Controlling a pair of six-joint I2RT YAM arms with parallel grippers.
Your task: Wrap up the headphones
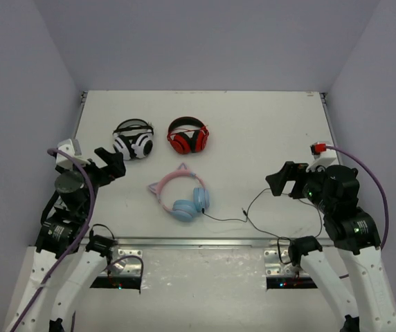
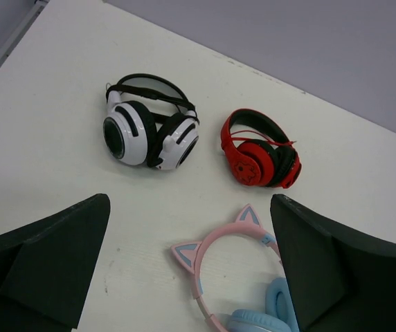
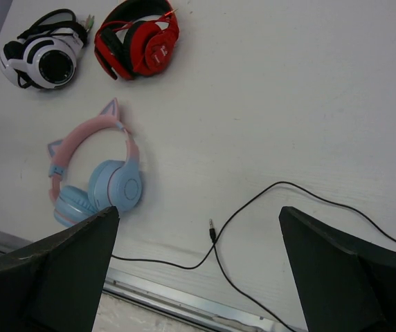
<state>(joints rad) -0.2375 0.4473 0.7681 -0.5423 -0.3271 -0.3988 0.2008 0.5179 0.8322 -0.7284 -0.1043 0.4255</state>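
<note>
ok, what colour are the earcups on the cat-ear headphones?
Light blue; the earcups show best in the right wrist view.

Left wrist view:
- The headphones (image 2: 253, 322) are cut off by the bottom edge. Only the headband arch, both cat ears and the tops of the blue earcups show.
- The right end of the arch is hidden behind one finger of the left gripper (image 2: 190, 207).
- Both fingers (image 2: 46, 270) are cropped by the bottom and sides of the frame.

Right wrist view:
- The cable (image 3: 156, 265) comes out from behind a finger of the right gripper (image 3: 199, 211), so its join to the earcup is hidden.
- One strand runs off the right edge. Another runs off the bottom edge, just left of the other finger.

Top view:
- The cable's far loop is lost against the dark right arm (image 1: 336, 194).
- The plug (image 1: 244, 211) is small but can be made out.
</note>
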